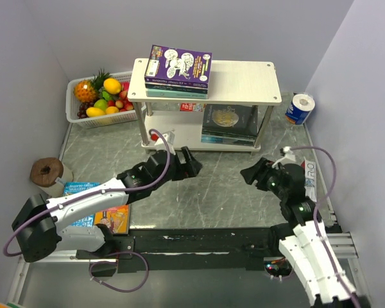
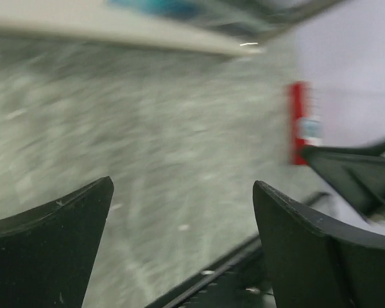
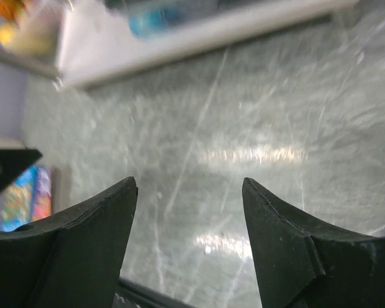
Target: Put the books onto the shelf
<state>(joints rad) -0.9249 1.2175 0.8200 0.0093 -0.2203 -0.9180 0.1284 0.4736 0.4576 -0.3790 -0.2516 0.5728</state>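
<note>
A shelf (image 1: 244,77) stands at the far edge of the table (image 1: 212,192), books (image 1: 178,67) stacked on both boards; a basket (image 1: 74,102) sits left of it.

A robotics lab test cell is indicated: a grey marbled tabletop (image 1: 212,192) is boxed in by plain pale partition walls (image 1: 359,77), and a cabled left arm (image 1: 83,205) and right arm (image 1: 314,250) are bolted to a dark base rail (image 1: 199,242) at the near edge. Household props are staged: a two-tier shelf (image 1: 244,77) far centre, a fruit basket (image 1: 72,106) far left.
</note>
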